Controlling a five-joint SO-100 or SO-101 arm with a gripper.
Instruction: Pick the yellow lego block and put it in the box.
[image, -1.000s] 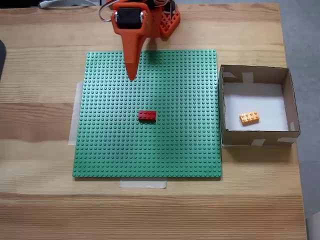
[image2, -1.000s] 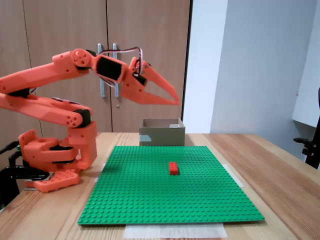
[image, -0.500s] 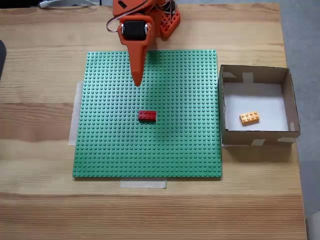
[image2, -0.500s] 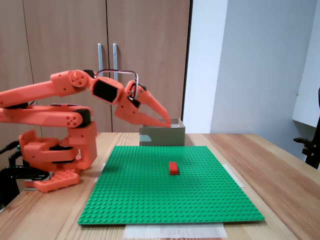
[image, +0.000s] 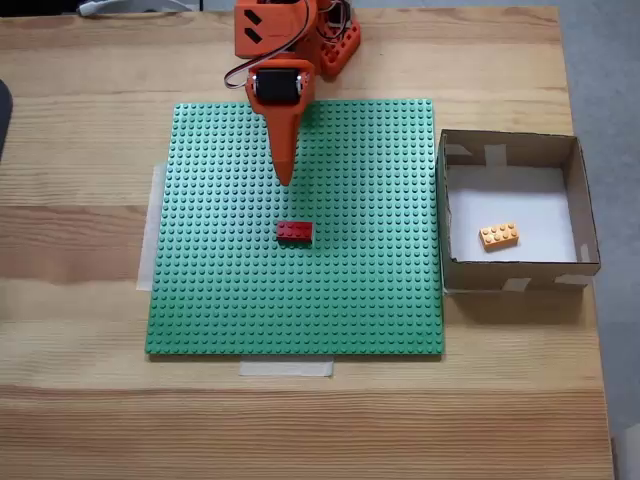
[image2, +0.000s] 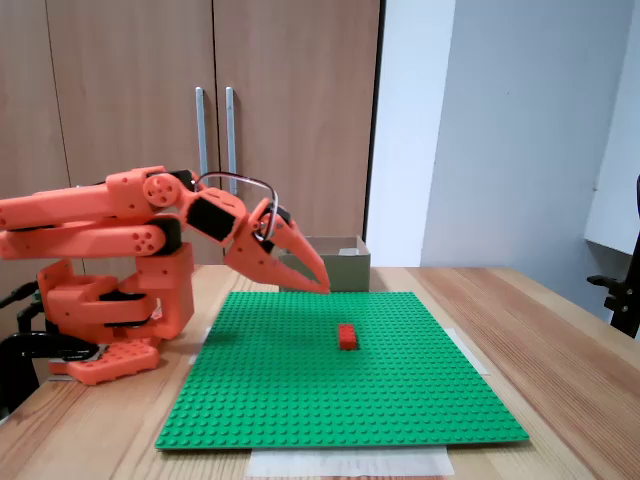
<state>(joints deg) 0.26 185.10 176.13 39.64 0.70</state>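
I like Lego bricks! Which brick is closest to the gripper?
The red brick on the green baseplate, just beyond the gripper. The yellow lego block lies in the box.

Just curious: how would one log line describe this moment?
tool: shut, empty, above green mat | yellow block: in box | red block: on mat

Your orange arm is folding low, its upper links lying nearly horizontal and stacked one over the other above the base, as a fixed view from the side shows. The wrist is pitching downward, so the end effector (image2: 322, 288) is pointing forward and down. Its two tapered fingers (image: 283, 165) are lying pressed together into one point, holding nothing.
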